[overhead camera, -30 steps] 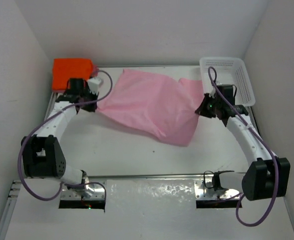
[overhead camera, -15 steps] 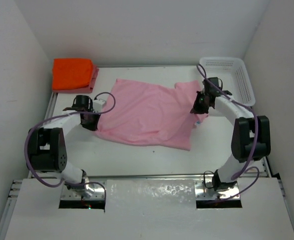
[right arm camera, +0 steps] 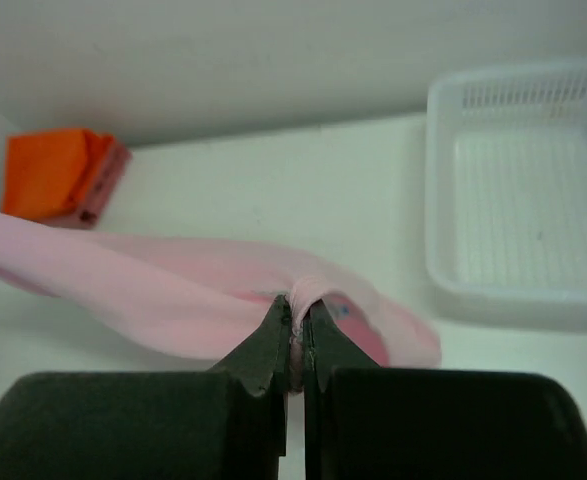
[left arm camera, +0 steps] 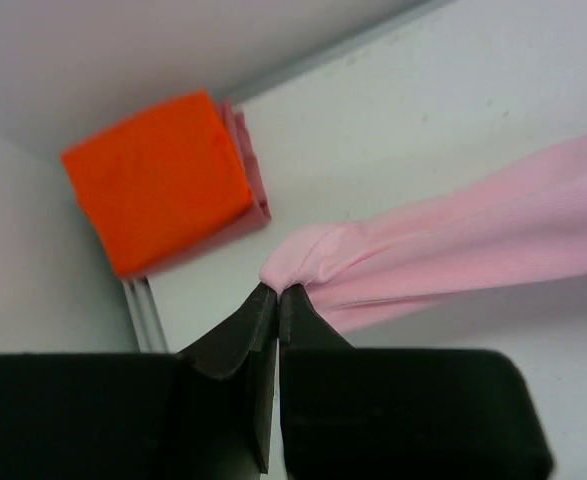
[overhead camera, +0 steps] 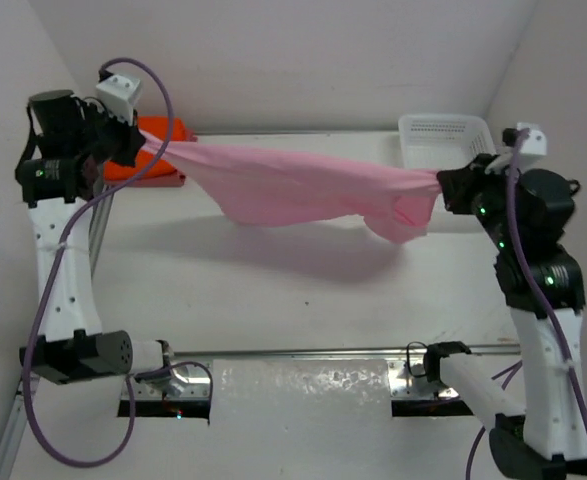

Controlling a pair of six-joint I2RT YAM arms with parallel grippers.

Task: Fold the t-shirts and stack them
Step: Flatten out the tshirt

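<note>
Hanging taut above the surface (overhead camera: 273,290), the pink shirt (overhead camera: 293,185) is bunched, each end pinched by clenched left fingers (left arm camera: 238,335) and right fingers (right arm camera: 258,355); the left arm (overhead camera: 63,260) half hides the orange shirt (overhead camera: 168,128).

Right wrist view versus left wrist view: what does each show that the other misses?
Only the right wrist: the white basket and the right gripper shut on the light pink shirt. Only the left wrist: the left gripper pinching that shirt's other end. Both: the light pink shirt stretched out, and the folded orange shirt lying on a rose-red shirt.
</note>
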